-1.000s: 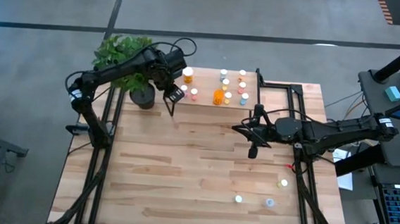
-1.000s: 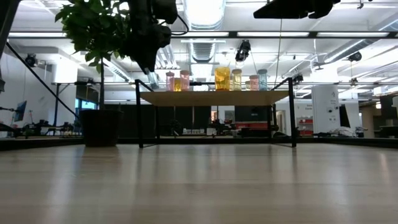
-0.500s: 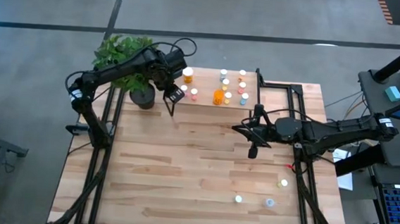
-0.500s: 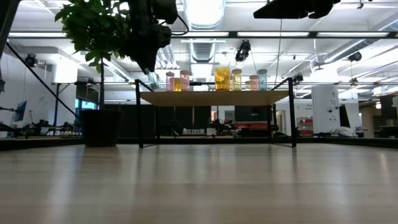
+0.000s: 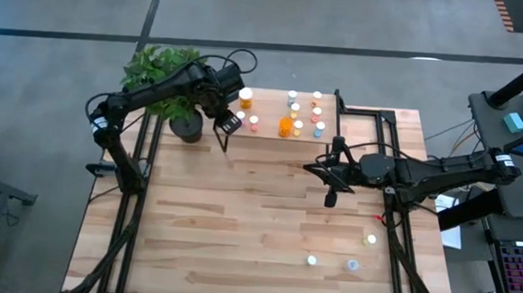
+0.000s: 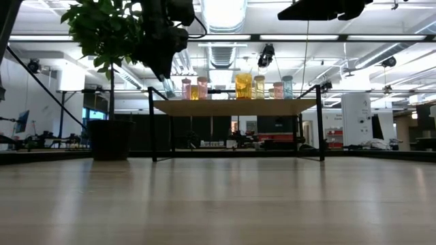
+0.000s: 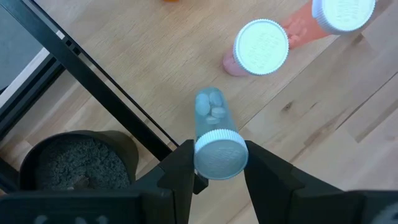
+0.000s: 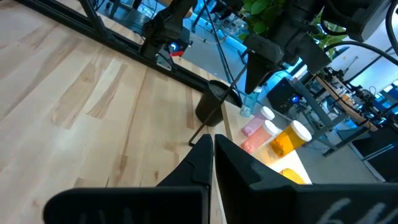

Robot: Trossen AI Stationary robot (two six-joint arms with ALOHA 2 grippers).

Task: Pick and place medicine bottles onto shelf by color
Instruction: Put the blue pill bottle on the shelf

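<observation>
The bench (image 5: pixel 237 228) is carrying the shelf (image 5: pixel 278 111) at its far edge, with bottles (image 5: pixel 293 119) standing on it. Three more bottles (image 5: pixel 312 259) are sitting near the bench's front right corner. The left gripper (image 7: pixel 216 163) is hovering over the shelf's left end beside the plant (image 5: pixel 161 70), its fingers (image 7: pixel 180 171) gripping a blue bottle (image 7: pixel 214 134). The right gripper (image 5: pixel 331 196) is hanging above mid-bench, fingers (image 8: pixel 202 155) closed on nothing.
</observation>
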